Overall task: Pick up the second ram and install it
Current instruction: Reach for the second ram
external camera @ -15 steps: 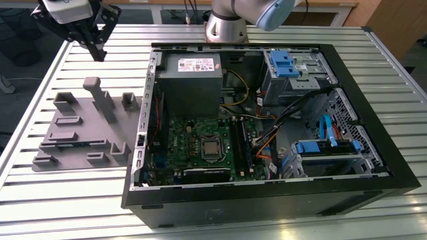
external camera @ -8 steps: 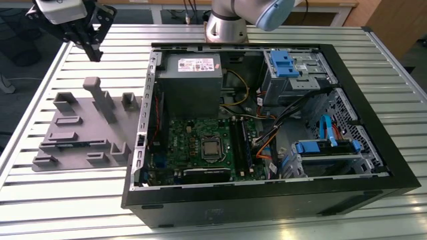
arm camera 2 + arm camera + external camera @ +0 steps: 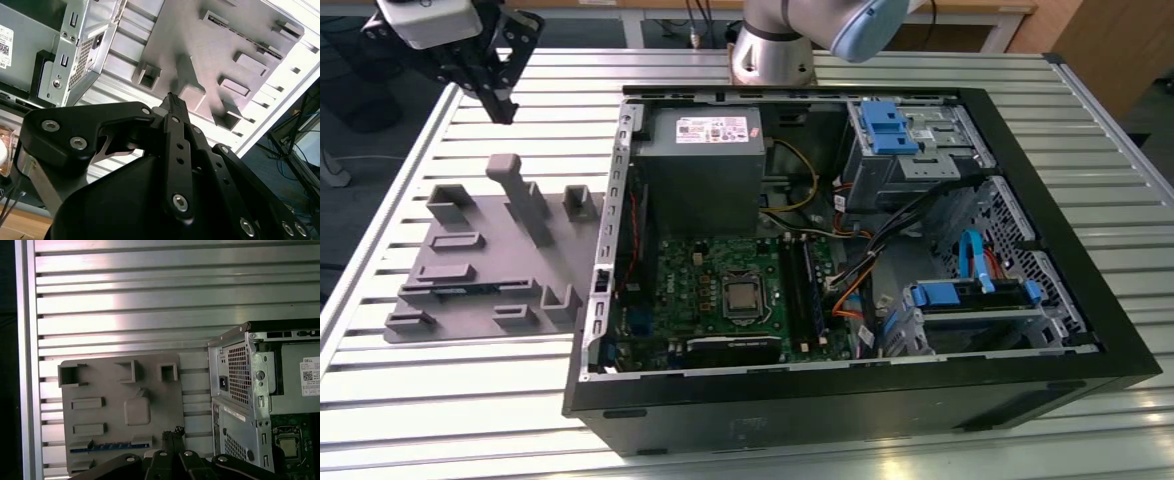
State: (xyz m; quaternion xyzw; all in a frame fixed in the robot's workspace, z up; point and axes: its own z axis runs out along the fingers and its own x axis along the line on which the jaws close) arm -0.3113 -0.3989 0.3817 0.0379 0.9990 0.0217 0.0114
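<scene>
Gripper [image 3: 502, 110], fingers pressed together and holding nothing, hangs high over the far end of the grey tray [image 3: 480, 250] at the exterior view's left; second ram [image 3: 110, 446] stands on edge in a tray slot towards the near end, its long axis running left to right, below and nearward of the tips.

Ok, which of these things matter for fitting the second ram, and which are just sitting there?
For the job: second ram in the grey tray; gripper; motherboard.
Just there: power supply; blue drive brackets; cables.
</scene>
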